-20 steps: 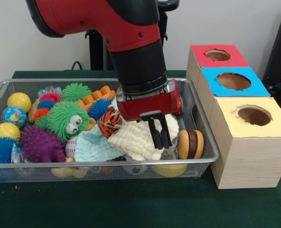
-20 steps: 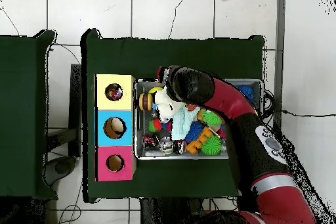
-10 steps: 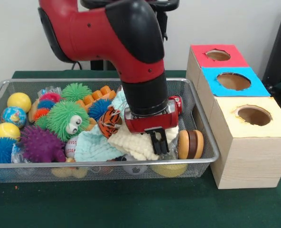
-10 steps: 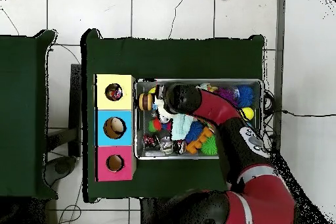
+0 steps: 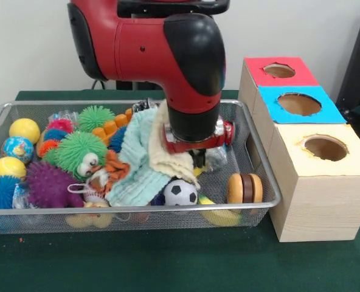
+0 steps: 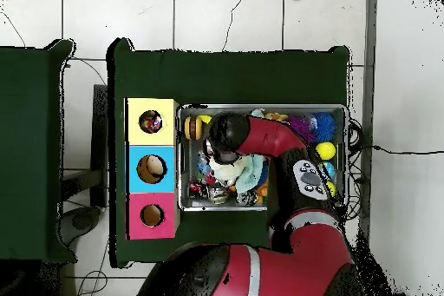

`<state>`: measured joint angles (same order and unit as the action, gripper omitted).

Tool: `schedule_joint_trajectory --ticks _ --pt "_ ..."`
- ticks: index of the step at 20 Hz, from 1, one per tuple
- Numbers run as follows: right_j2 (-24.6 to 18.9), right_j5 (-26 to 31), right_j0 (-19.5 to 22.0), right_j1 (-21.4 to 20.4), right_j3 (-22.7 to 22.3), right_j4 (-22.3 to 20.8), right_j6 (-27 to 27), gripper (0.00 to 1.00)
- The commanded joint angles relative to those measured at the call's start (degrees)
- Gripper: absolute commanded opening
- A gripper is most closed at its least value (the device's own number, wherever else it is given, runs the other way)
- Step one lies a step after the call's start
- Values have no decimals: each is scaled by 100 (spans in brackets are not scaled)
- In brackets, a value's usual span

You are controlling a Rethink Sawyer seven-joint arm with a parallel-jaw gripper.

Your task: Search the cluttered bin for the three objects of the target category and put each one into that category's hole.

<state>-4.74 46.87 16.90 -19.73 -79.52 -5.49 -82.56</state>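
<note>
The wire mesh bin (image 5: 271, 188) holds a heap of toys; it also shows in the overhead view (image 6: 260, 108). My gripper (image 5: 197, 159) is low inside the bin, right of centre, shut on a cream knobbly cloth (image 5: 171, 159) that hangs bunched from it. A mint cloth (image 5: 137, 161) lies against it on the left. A soccer ball (image 5: 180, 193) and a toy hamburger lie uncovered in front. A tiger toy (image 5: 107, 170), a green fuzzy toy with eyes (image 5: 76, 149) and a purple spiky ball (image 5: 49, 184) lie further left. In the overhead view the arm (image 6: 227, 136) hides the gripper.
Three wooden boxes stand right of the bin, with a red top (image 5: 279, 71), a blue top (image 5: 298, 104) and a yellow top (image 5: 325, 148), each with a round hole. Yellow (image 5: 24, 129), globe (image 5: 17, 148) and tennis (image 5: 7, 168) balls lie at the bin's left end.
The gripper came down onto the cream cloth, then drew back toward the robot with the cloth in it. The tiger toy shifted left, and the soccer ball came uncovered.
</note>
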Motion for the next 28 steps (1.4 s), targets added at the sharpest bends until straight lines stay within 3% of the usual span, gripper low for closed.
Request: schedule_joint_trajectory --ticks 1,5,10,13,17,28 --pt "985 1188 54 198 459 -1125 127 0" --pt "1162 904 -7 134 721 -1872 362 0" --pt "1327 -271 -142 -102 878 -2870 387 0" --pt "1152 -287 3 -210 809 -2917 492 0" --pt "954 121 177 -273 683 -2830 656 0" --pt "777 876 320 -297 642 -2694 925 0"
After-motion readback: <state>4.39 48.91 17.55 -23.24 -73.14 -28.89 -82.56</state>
